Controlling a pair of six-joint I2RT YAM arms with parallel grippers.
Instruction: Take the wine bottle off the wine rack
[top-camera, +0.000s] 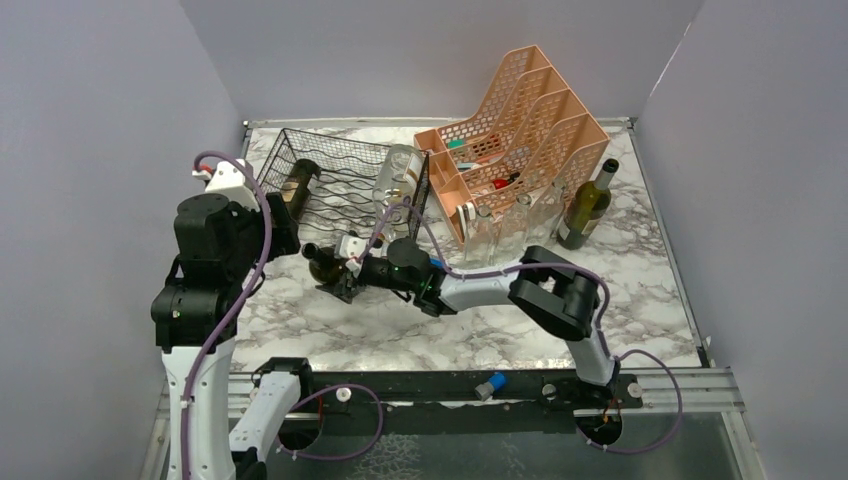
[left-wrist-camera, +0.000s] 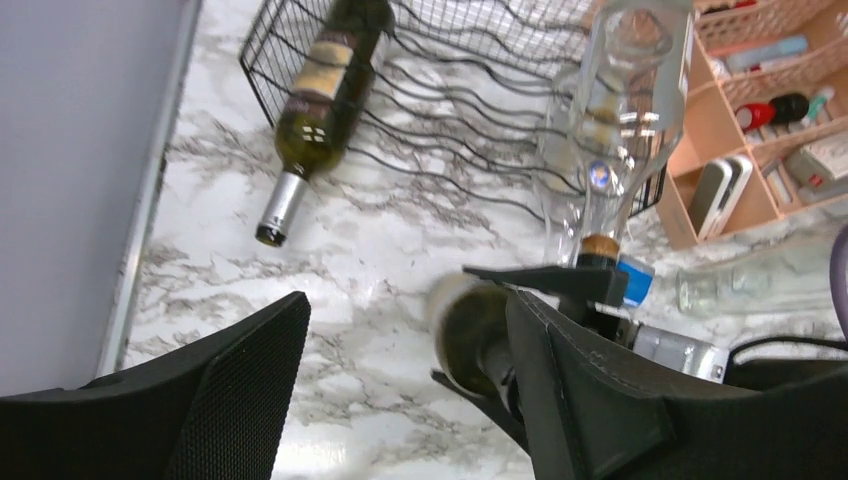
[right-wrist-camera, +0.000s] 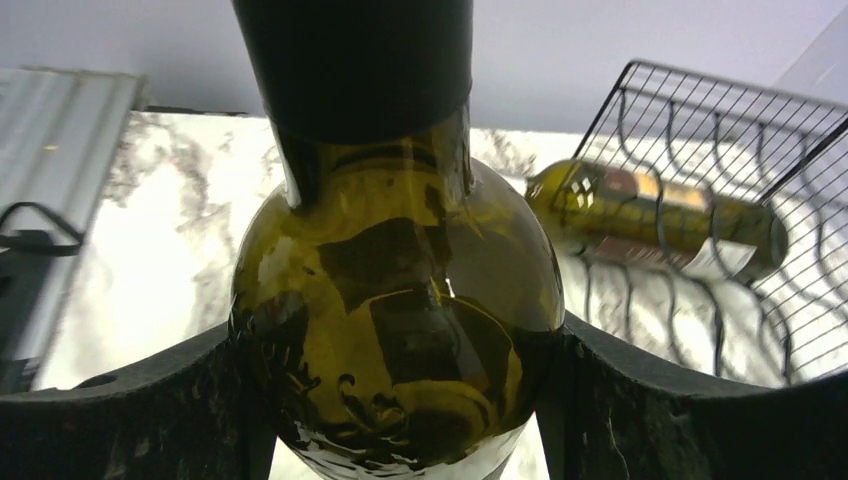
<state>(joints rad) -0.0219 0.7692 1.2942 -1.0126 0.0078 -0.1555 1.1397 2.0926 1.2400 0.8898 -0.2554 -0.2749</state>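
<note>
Pinching 1 wine bottle (right-wrist-camera: 400, 300) clear of the wine rack (top-camera: 340, 180), right gripper (right-wrist-camera: 400, 400) likely needs a steady set-down next; left gripper (left-wrist-camera: 400, 320) stands spread.

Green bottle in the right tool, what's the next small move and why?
Probably lower the green wine bottle onto bare table: the right tool presses both its sides, it is already outside the wine rack, and the left tool stands open beside it.
</note>
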